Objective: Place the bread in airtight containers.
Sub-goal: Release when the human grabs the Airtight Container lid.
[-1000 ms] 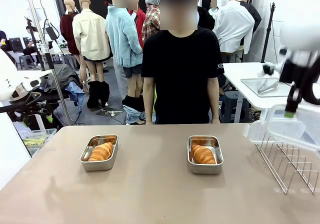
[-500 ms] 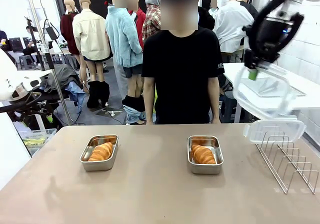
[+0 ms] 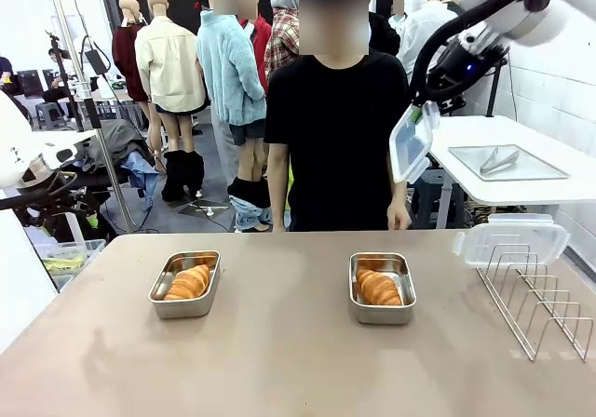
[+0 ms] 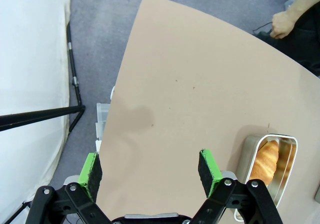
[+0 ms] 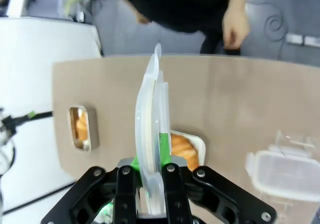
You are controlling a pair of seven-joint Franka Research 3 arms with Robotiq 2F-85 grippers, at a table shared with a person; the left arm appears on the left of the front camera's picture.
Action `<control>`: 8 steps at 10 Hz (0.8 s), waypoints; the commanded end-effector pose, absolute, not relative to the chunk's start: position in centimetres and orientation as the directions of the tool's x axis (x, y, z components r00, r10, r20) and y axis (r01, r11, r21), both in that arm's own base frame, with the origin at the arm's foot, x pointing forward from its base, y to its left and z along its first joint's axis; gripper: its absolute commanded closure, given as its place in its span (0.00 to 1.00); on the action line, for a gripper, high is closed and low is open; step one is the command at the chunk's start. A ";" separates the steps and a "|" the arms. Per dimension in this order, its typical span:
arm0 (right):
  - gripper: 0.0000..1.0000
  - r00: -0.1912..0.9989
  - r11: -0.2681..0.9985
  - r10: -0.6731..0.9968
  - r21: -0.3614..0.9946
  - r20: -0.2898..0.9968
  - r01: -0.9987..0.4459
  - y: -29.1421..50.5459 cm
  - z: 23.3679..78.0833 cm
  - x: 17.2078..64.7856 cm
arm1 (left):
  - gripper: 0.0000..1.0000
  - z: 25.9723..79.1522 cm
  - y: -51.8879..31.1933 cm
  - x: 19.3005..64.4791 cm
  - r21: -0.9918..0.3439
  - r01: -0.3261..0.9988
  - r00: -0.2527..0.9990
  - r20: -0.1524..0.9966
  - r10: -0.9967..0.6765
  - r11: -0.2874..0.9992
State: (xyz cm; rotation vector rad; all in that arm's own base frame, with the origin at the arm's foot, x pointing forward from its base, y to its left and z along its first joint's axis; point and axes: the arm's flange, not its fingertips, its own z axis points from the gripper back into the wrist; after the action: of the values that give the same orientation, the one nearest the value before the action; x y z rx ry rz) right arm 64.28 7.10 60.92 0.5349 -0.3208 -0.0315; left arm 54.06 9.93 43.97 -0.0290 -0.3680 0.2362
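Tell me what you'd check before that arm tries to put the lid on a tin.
1. Lid gripped: ok. The right gripper is shut on its edge.
2. Right tin uncovered, with a croissant inside: ok.
3. Croissant below the rim: cannot tell.
4. Lid flat over the tin: not ok. It hangs on edge, high above the table.
5. Person's hand away from the tin: ok. It is at the far edge, apart from the tin.
6. Left gripper out of the way: ok. It is open over bare table, beside the left tin.
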 end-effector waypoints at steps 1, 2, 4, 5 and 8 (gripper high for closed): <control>1.00 0.947 0.841 -0.163 0.540 0.278 -0.014 8.0 60.2 65.6 | 0.00 44.2 10.1 54.0 -0.061 -0.223 0.904 0.360 0.229 0.973; 1.00 0.946 0.850 -0.174 0.527 0.272 0.005 7.9 59.7 66.0 | 0.00 44.2 10.1 54.0 -0.061 -0.223 0.904 0.360 0.229 0.973; 1.00 0.950 0.856 -0.143 0.516 0.279 -0.023 7.7 58.8 65.7 | 0.00 44.2 10.1 54.0 -0.061 -0.223 0.904 0.360 0.229 0.973; 1.00 0.950 0.856 -0.143 0.516 0.279 -0.023 7.7 58.8 65.7 | 0.00 44.2 10.1 54.0 -0.061 -0.223 0.904 0.360 0.229 0.973; 1.00 0.950 0.856 -0.143 0.516 0.279 -0.023 7.7 58.8 65.7 | 0.00 44.2 10.1 54.0 -0.061 -0.223 0.904 0.360 0.229 0.973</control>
State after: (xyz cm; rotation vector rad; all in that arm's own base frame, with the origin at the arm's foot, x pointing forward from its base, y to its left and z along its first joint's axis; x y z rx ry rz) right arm 65.72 7.76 58.71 0.5444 -0.3112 -0.0701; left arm 54.06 9.93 43.97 -0.0290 -0.3680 0.2361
